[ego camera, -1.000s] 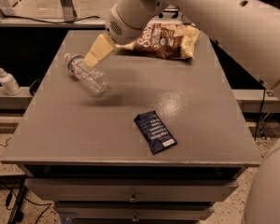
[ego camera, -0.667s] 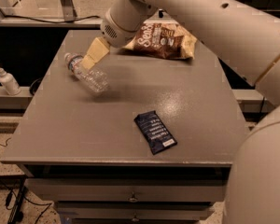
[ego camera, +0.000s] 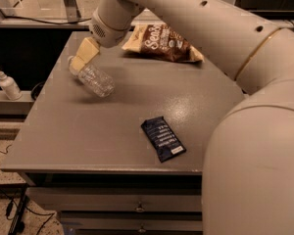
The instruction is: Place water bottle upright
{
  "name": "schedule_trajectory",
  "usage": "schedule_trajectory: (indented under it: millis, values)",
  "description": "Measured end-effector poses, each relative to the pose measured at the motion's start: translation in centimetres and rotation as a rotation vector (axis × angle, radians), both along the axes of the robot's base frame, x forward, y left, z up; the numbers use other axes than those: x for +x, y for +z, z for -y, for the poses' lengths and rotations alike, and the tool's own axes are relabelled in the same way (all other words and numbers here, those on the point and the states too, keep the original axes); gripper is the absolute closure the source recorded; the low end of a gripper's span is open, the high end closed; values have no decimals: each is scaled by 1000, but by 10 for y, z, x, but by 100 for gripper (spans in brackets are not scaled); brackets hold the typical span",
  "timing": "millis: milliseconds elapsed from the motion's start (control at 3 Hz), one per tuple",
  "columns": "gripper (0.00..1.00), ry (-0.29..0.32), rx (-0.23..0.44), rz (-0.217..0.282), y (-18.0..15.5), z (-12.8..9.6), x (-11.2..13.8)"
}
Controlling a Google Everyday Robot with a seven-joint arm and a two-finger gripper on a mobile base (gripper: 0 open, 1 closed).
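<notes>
The water bottle (ego camera: 98, 81), clear and ribbed, lies on the left part of the grey table (ego camera: 88, 136), its base pointing down to the right and its shadow on the table beneath it. My gripper (ego camera: 82, 57) is open at the bottle's neck end, and its tan fingers (ego camera: 88, 49) hide the label band. A bit of the white cap shows at the gripper's left edge.
A brown snack bag (ego camera: 162, 43) lies at the back of the table. A dark blue packet (ego camera: 162, 138) lies near the front edge. A white pump-dispenser bottle (ego camera: 8, 83) stands on a ledge to the left. My arm fills the right side.
The bottle has hardly moved, but the gripper has moved left. The arm's lower segments have swung further into view on the right.
</notes>
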State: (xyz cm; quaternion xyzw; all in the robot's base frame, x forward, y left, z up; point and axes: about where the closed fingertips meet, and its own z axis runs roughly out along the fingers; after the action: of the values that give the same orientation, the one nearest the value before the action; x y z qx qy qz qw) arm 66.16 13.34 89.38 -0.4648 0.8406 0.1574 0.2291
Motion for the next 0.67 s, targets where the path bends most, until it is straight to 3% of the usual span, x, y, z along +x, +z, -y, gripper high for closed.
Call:
schedule_trajectory:
  millis: [667]
  values:
    - [0,11,-55,-14,-12,-32,8]
